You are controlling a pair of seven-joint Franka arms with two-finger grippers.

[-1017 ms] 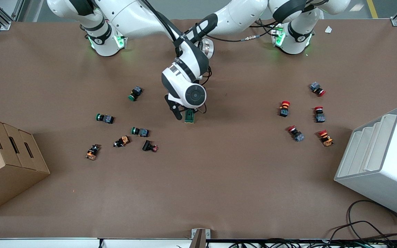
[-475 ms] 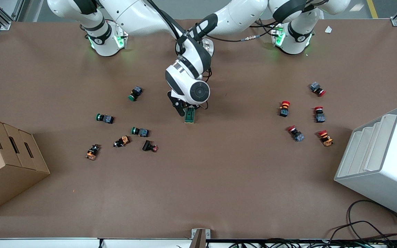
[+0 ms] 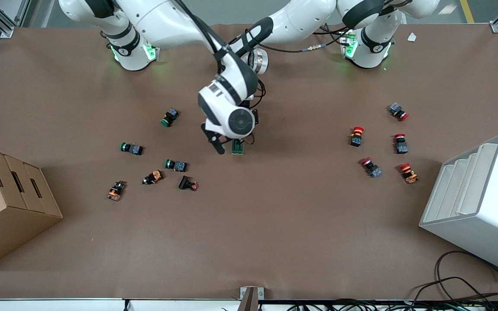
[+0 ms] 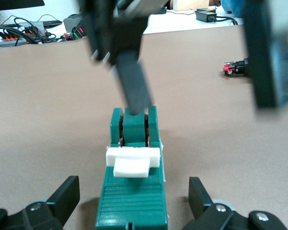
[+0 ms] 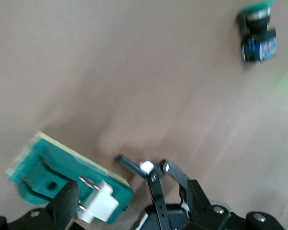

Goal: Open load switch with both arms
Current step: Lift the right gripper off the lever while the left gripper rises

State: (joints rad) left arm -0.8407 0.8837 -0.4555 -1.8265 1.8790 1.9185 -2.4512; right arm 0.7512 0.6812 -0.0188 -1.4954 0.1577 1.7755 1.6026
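The load switch (image 3: 237,147) lies near the middle of the surface (image 3: 275,224), toward the edge where the arms' bases stand. The right pincer (image 3: 227,144) has shifted sideways above it since half a second ago, not touching it, spread wide. The left pincer (image 4: 134,206) straddles the switch's end, fingers wide, touching nothing.

White jointed arms (image 3: 175,21), black bands, green-lit bases

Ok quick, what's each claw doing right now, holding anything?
Left gripper: open, fingers either side of the green load switch, not clamping it.
Right gripper: open, held above the load switch, not touching it.
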